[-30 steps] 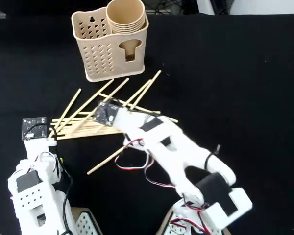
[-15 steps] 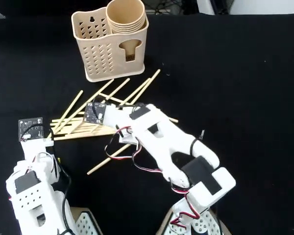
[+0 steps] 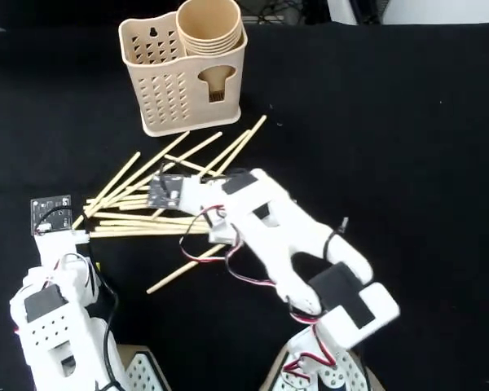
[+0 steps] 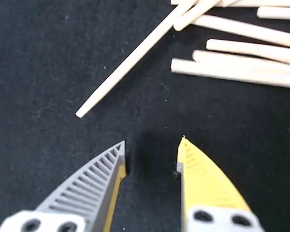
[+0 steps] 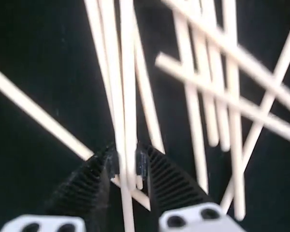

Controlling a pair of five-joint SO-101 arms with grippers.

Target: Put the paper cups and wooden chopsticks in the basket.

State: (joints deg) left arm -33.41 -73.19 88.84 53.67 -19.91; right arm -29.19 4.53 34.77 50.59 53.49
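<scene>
Pinching two or so of the light wooden chopsticks [image 5: 127, 87], the right claw [image 5: 127, 163] is seen with its black ribbed jaws pressed in on the sticks, down in the pile. In the high view the pile [image 3: 134, 218] is fanned out on the black table [image 3: 407, 147], close in front of the beige perforated plastic basket [image 3: 175, 98]. Whether the nearest stick ends touch the basket cannot be told. A single chopstick [image 3: 183, 268] is laid apart, farther out from the basket than the pile, one end covered by the right arm. The stack of tan paper cups [image 3: 209, 28] is seated upright in the basket, in the compartment with the keyhole-shaped cutout, rims standing above the basket wall. The left claw [image 4: 153, 144] is held spread, one grey jaw and one yellow jaw apart over bare table. It is placed farther from the basket than the pile, toward the side of the basket's other, slotted compartment. Chopstick ends [image 4: 222, 71] are seen just beyond its tips, not touched.
</scene>
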